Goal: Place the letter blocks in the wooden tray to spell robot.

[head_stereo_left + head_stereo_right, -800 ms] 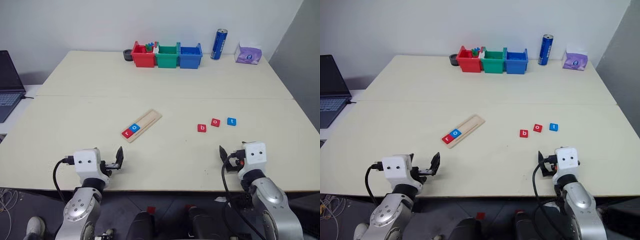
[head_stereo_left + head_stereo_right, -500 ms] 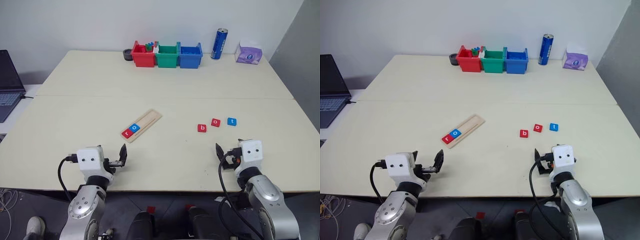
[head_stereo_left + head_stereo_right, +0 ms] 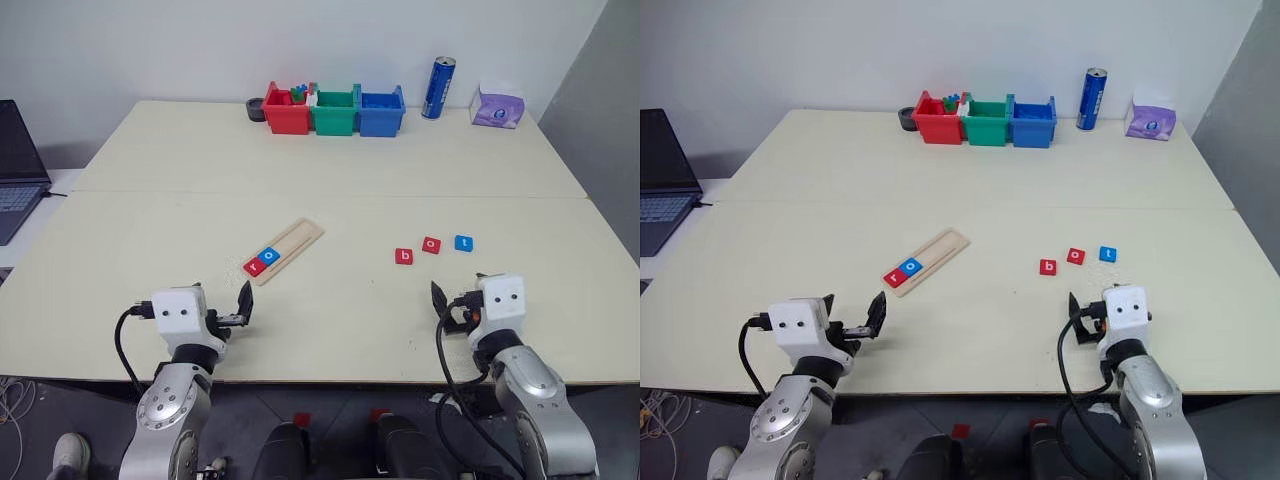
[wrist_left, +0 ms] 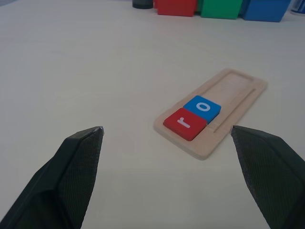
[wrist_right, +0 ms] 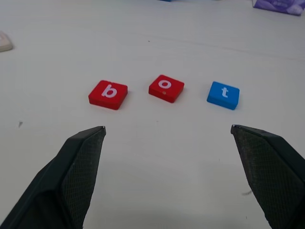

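The wooden tray [image 3: 300, 238] lies slantwise on the table left of the middle. A red r block [image 3: 253, 266] and a blue o block [image 3: 268, 256] sit side by side at its near end. To the right, a red b block [image 5: 108, 94], a red o block [image 5: 166, 88] and a blue t block [image 5: 223, 95] lie in a row on the table. My left gripper [image 4: 166, 129] hovers open near the front edge, pointing level toward the tray. Short of the three loose blocks, my right gripper [image 5: 167, 127] hangs open. Neither holds anything.
Red [image 3: 287, 112], green [image 3: 334, 112] and blue [image 3: 381, 112] bins stand in a row at the back, with a dark round object [image 3: 256, 109] to their left. A blue can [image 3: 438, 88] and a purple tissue pack [image 3: 497, 108] stand back right. A laptop [image 3: 15, 170] sits off the left edge.
Both grippers have edged slightly forward and inward above the table's front edge. The tray and the blocks have not moved.
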`<control>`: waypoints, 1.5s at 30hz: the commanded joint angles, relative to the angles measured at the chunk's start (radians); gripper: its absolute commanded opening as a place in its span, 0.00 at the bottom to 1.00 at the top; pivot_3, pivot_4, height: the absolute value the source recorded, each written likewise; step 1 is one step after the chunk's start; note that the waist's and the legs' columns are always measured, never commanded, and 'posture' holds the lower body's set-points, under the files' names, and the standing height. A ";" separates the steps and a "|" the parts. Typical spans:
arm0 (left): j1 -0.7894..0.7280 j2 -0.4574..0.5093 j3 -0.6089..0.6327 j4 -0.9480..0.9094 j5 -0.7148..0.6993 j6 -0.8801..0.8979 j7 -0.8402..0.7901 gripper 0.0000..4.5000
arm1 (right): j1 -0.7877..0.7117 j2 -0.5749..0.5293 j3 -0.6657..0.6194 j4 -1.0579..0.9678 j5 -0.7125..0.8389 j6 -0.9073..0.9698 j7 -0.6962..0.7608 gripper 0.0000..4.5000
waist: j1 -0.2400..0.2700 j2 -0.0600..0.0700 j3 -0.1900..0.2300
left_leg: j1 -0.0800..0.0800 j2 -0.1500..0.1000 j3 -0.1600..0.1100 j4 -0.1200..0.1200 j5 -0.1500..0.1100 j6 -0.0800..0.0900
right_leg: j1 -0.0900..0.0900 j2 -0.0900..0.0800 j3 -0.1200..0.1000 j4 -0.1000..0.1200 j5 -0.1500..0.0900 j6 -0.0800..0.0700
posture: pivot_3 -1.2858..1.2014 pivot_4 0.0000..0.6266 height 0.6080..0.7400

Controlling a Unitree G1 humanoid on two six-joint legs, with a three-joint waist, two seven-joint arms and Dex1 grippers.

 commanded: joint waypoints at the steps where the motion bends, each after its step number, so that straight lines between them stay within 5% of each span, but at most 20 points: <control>1: -0.072 0.062 0.037 0.028 -0.055 0.009 -0.080 1.00 | -0.092 -0.062 -0.016 -0.009 0.090 0.008 0.127 0.99 | 0.000 0.000 0.000 | 0.000 0.000 0.000 0.000 0.000 0.000 | 0.000 0.000 0.000 0.000 0.000 0.000 | 0.52 0.24 1.00; 8: -0.268 0.268 0.060 0.221 -0.123 -0.002 -0.319 1.00 | -0.360 -0.263 -0.001 0.097 0.405 0.109 0.556 0.99 | -0.001 0.000 0.000 | 0.000 0.001 -0.001 0.000 0.000 0.000 | 0.000 0.002 -0.001 0.000 0.000 0.000 | 0.52 0.24 1.00; 14: -0.391 0.374 -0.010 0.397 -0.112 -0.054 -0.524 1.00 | -0.500 -0.319 0.039 0.153 0.528 0.184 0.702 0.99 | 0.000 0.000 0.001 | -0.001 0.001 -0.001 -0.001 0.000 0.000 | 0.000 0.002 -0.001 -0.001 0.000 -0.001 | 0.52 0.24 1.00; 26: -0.562 0.440 -0.059 0.736 -0.065 -0.178 -0.756 1.00 | -0.526 -0.304 0.052 0.160 0.526 0.183 0.672 0.99 | 0.001 -0.001 0.001 | -0.002 0.001 -0.001 0.000 0.000 0.000 | -0.001 0.001 -0.002 0.000 0.000 -0.001 | 0.52 0.24 1.00; 45: -0.638 0.410 -0.088 0.961 -0.009 -0.275 -0.833 1.00 | -0.516 -0.281 0.047 0.096 0.599 0.228 0.570 0.99 | 0.001 -0.001 0.001 | -0.002 0.001 -0.001 0.000 0.000 0.000 | -0.001 0.001 -0.002 0.000 0.000 -0.001 | 0.52 0.24 1.00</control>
